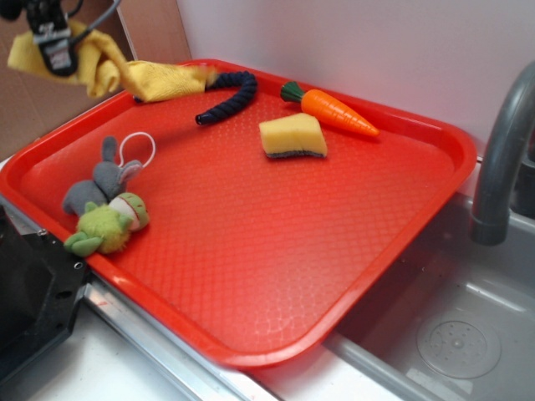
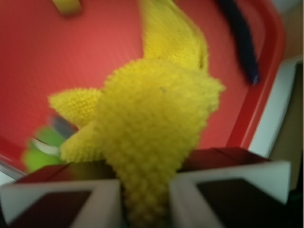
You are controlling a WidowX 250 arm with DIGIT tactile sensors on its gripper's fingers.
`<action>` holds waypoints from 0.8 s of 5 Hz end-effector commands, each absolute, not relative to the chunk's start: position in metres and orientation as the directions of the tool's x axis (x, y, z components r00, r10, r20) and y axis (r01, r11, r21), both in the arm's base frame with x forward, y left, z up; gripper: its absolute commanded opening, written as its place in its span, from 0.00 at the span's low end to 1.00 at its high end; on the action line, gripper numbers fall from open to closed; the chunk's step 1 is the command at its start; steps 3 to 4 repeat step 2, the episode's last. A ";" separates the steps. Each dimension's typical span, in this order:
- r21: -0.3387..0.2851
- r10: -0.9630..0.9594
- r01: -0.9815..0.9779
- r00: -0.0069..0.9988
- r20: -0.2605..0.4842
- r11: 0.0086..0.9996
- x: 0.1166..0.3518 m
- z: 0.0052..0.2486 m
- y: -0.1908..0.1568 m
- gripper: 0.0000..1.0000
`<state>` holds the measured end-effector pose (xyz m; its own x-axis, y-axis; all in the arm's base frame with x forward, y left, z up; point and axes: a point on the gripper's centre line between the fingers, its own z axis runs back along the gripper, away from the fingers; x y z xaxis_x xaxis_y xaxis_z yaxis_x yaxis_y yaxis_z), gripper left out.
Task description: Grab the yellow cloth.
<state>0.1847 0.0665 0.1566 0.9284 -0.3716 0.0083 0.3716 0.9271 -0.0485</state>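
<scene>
The yellow cloth (image 1: 159, 79) hangs from my gripper (image 1: 57, 52) at the top left, above the far left corner of the red tray (image 1: 251, 251). One end is lifted and bunched. Its other end still lies on the tray's back rim. In the wrist view the ribbed yellow cloth (image 2: 152, 128) fills the centre. It is pinched between my two white fingers (image 2: 102, 204), and my gripper (image 2: 145, 209) is shut on it.
On the tray lie a dark blue rope (image 1: 230, 96), a yellow sponge wedge (image 1: 292, 135), a plastic carrot (image 1: 334, 110), a grey plush (image 1: 100, 184) and a green plush (image 1: 109, 225). A grey tap (image 1: 501, 159) and a sink (image 1: 451, 334) are at the right.
</scene>
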 end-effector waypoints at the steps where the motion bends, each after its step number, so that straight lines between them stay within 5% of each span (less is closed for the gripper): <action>1: -0.077 -0.133 0.144 0.983 0.130 0.987 0.181 0.231 0.073 0.00; 2: -0.010 0.010 -0.008 0.989 0.145 1.000 0.172 0.228 0.081 0.00; 4: -0.010 0.010 -0.008 0.989 0.145 1.000 0.172 0.228 0.081 0.00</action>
